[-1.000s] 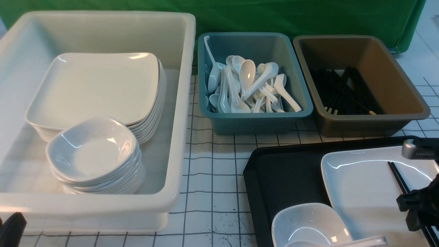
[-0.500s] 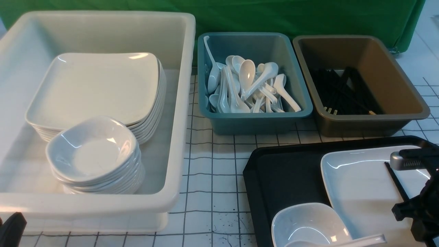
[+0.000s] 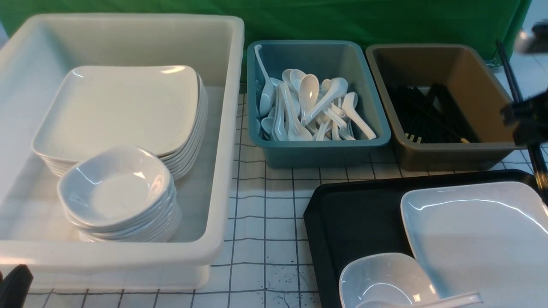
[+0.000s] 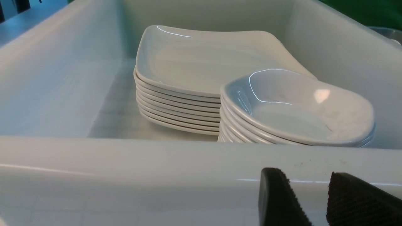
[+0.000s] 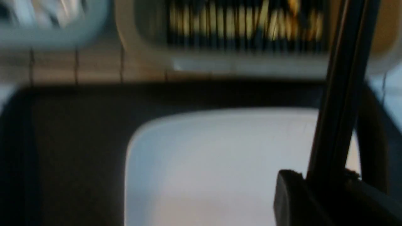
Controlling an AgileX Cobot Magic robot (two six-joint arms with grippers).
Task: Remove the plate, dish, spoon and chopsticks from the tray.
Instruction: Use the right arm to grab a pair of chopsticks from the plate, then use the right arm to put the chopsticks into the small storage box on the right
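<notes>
The black chopsticks (image 3: 508, 72) hang tilted in the air at the far right, beside the brown bin, with my right gripper (image 3: 520, 116) shut on them. The right wrist view is blurred but shows the chopsticks (image 5: 342, 94) rising from the right gripper (image 5: 323, 180) above the plate (image 5: 220, 163). Below, the black tray (image 3: 355, 214) carries the large white plate (image 3: 475, 239), the small dish (image 3: 385, 280) and the spoon (image 3: 432, 302) across the dish's near edge. My left gripper (image 4: 309, 191) stands open and holds nothing, just outside the white tub's near wall.
A big white tub (image 3: 222, 128) on the left holds a stack of square plates (image 3: 120, 107) and a stack of dishes (image 3: 117, 188). At the back stand a teal bin (image 3: 319, 147) of spoons and a brown bin (image 3: 454, 152) of black chopsticks. The table has a grid pattern.
My right gripper has shut on the chopsticks and lifted them off the plate, rising and moving back beside the brown bin. The left gripper has stayed still.
</notes>
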